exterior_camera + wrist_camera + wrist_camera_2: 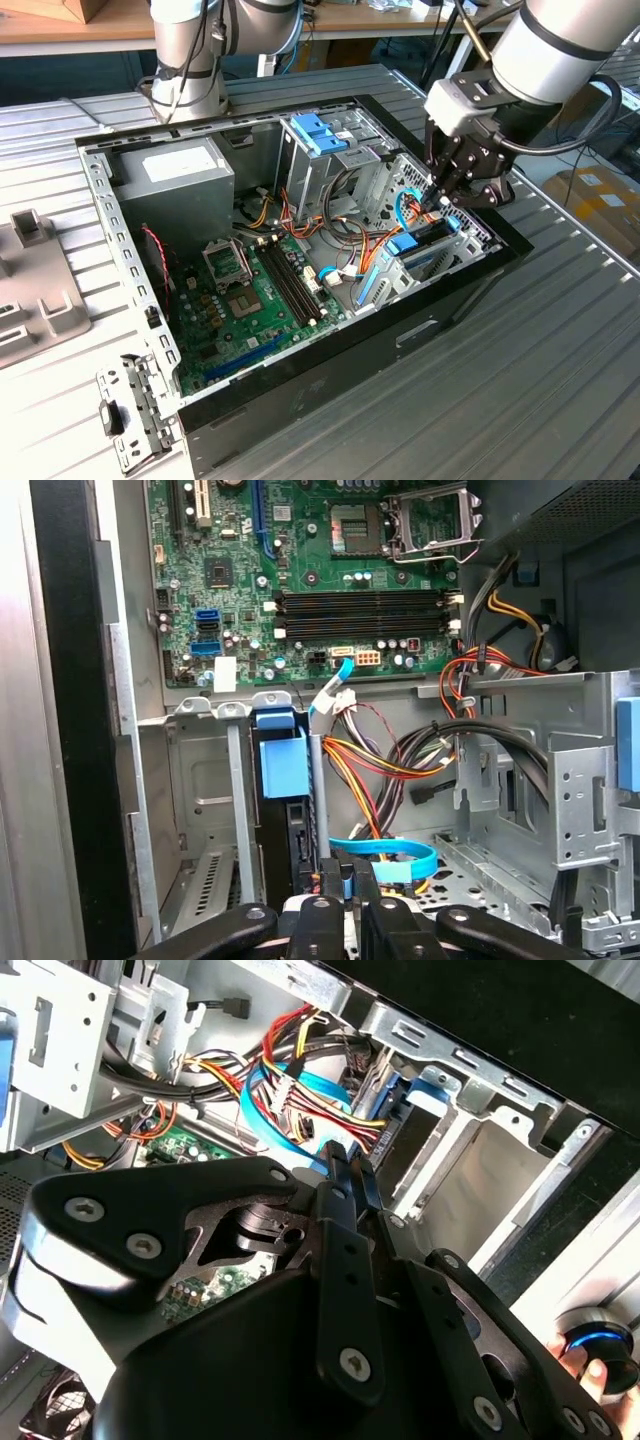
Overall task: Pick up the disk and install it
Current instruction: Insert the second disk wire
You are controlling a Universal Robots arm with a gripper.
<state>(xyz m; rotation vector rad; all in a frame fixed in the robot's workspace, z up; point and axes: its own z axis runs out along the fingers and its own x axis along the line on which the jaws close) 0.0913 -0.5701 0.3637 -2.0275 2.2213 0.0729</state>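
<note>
Blue-framed disk (283, 780) stands edge-up in its drive bay (200, 780), insertion under way.
Tool (345, 875) clenched, pinching a cable connector near the disk; a straight, squared seating push looks needed.

Tool (445, 196) lowered, fingers (345, 1195) closed on a cable connector

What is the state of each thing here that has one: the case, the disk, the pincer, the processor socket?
Case: open, side panel off.
Disk: standing on edge in a bay slot.
Pincer: shut, inside the case near the disk.
Socket: bare, no cooler on it.
</note>
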